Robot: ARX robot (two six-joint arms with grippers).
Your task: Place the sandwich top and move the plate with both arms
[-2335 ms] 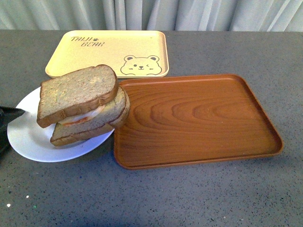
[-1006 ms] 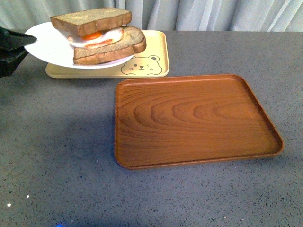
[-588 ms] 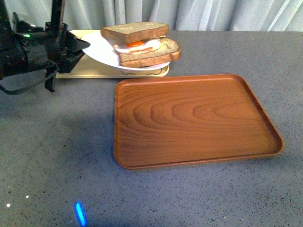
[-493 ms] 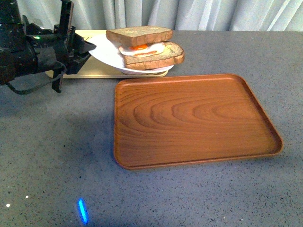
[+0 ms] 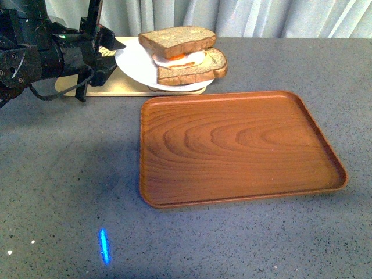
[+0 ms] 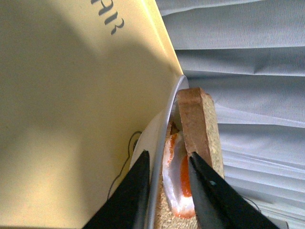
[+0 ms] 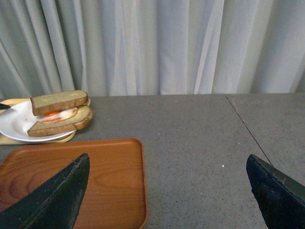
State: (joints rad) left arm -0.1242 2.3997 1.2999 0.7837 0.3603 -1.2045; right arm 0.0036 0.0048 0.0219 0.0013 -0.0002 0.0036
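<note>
The white plate (image 5: 135, 63) hangs in the air over the yellow bear-print tray (image 5: 125, 87), at the table's far left. On it lies the sandwich: the brown bread top (image 5: 176, 39) over a fried egg and a lower slice. My left gripper (image 5: 113, 45) is shut on the plate's left rim; in the left wrist view its fingers (image 6: 136, 191) pinch the rim (image 6: 159, 157) beside the bread (image 6: 200, 124). My right gripper (image 7: 167, 191) is open and empty above the table, out of the front view. The plate (image 7: 14, 125) and the sandwich top (image 7: 59, 101) show in the right wrist view.
The brown wood-grain tray (image 5: 238, 145) lies empty in the middle of the grey table, just right and in front of the plate; it also shows in the right wrist view (image 7: 95, 181). A white curtain hangs behind the table.
My left arm has lifted the plate with the sandwich off the table, carried it back over the yellow tray, then moved it rightward above that tray.
</note>
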